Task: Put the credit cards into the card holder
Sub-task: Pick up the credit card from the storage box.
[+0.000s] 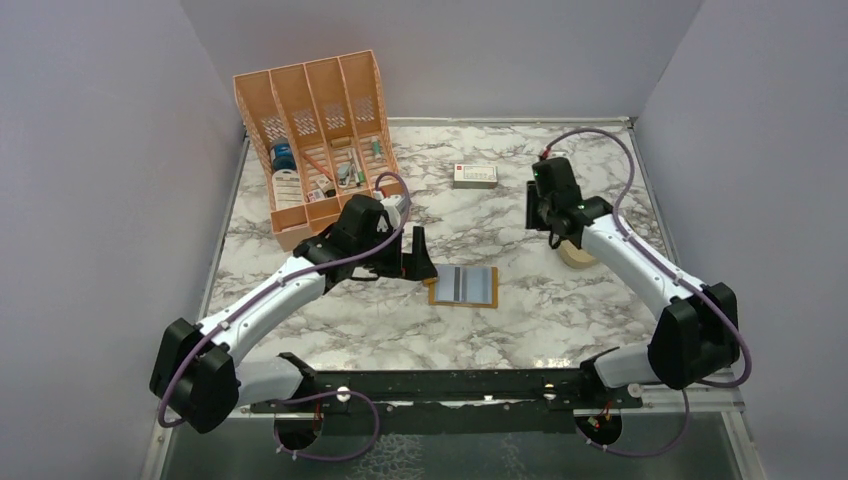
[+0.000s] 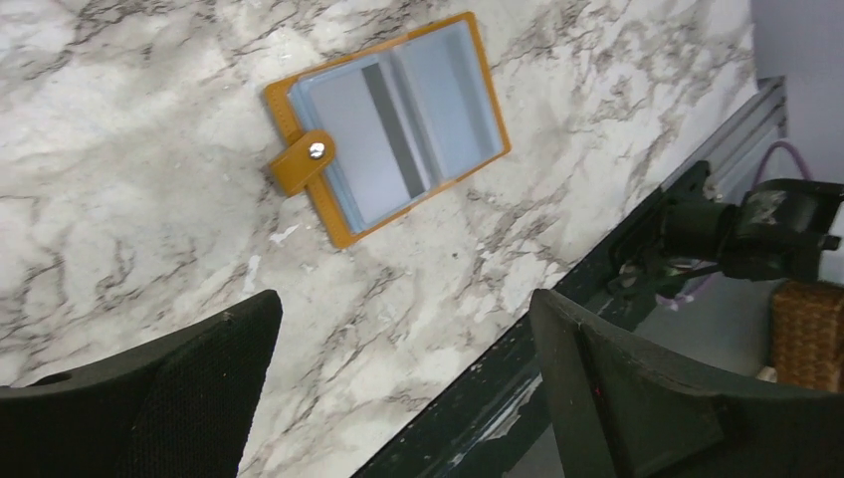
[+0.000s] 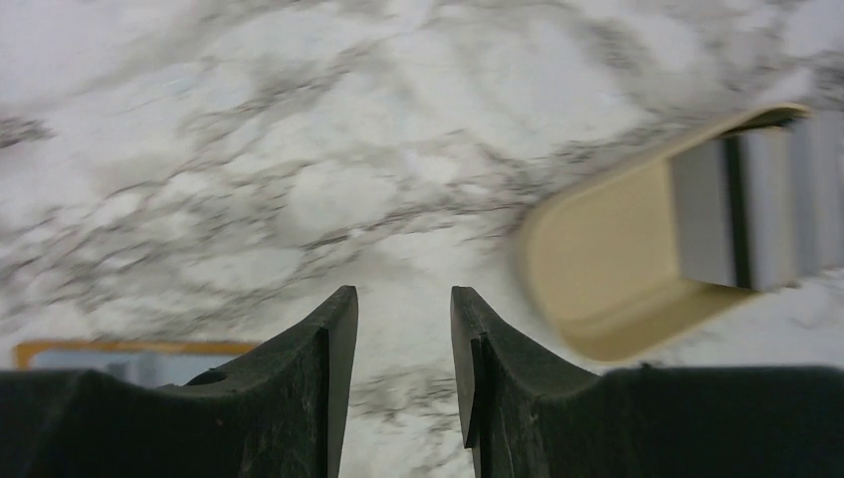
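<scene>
The card holder lies open on the marble table, mustard-orange with grey-blue lining. In the left wrist view its strap with the stud points left, and a grey card with a dark stripe lies in it. My left gripper is wide open and empty just left of the holder, with its fingers above bare table. More grey cards lie in a tan oval dish. My right gripper is open and empty, above the table just left of the dish.
A large orange desk organiser with small items stands at the back left. A white box with a red mark lies at the back centre. A black rail runs along the near table edge. Grey walls enclose three sides.
</scene>
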Controlling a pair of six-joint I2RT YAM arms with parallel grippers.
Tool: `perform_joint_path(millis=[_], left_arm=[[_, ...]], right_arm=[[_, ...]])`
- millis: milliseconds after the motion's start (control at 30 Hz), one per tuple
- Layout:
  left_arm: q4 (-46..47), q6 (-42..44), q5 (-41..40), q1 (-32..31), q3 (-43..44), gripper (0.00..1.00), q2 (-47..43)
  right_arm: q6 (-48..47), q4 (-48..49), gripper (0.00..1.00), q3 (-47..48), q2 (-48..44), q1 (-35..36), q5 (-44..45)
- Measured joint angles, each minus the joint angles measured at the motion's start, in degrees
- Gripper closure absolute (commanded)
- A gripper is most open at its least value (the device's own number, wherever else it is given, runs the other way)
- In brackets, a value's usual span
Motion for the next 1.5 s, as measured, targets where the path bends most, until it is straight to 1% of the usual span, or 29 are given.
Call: perform_joint_path(millis=[167,233,367,533,767,1200,1333,1500], left_arm=[[-2.71,4.26,-3.50,0.15,-0.02,0.01,-1.84],[-2.93,5.22,-3.91,0.46,-0.15,0.01,-2.14],[-3.87,6.25,-4.13,0.83,-0.79,0.01,-3.78],[-5.90,6.86,-5.79,0.92,-0.83,0.01,-5.81],[-6.82,6.95,-6.82,0.90,-0.90,0.01,-7.17],[-7.50,7.06,-6.95,0.90,-1.05,0.01,-7.17],[-7.65,7.08,-7.10,0.90,-1.07,0.01,-7.17],[-7.63,7.08,-7.08,0.90,-1.09,0.01,-7.17]], right_arm=[[-5.14,-2.25,0.59,0.55,1.14,-11.15,5.55],[-6.71,-2.82,0.57,0.57,2.29,-14.25,7.61],[-9.46,-3.04,0.55,0.68,5.27,-17.44,11.17],[-12.50,-2.78,0.52,0.87,9.77,-20.94,13.25],[-15.47,-2.40,0.51,2.05,13.70,-22.77,16.83],[-17.22,-0.66,0.52,4.50,19.47,-24.30,19.54],[-17.44,0.07,0.57,5.27,21.64,-24.70,19.91],[-17.44,0.07,0.58,5.27,22.23,-24.79,19.93]])
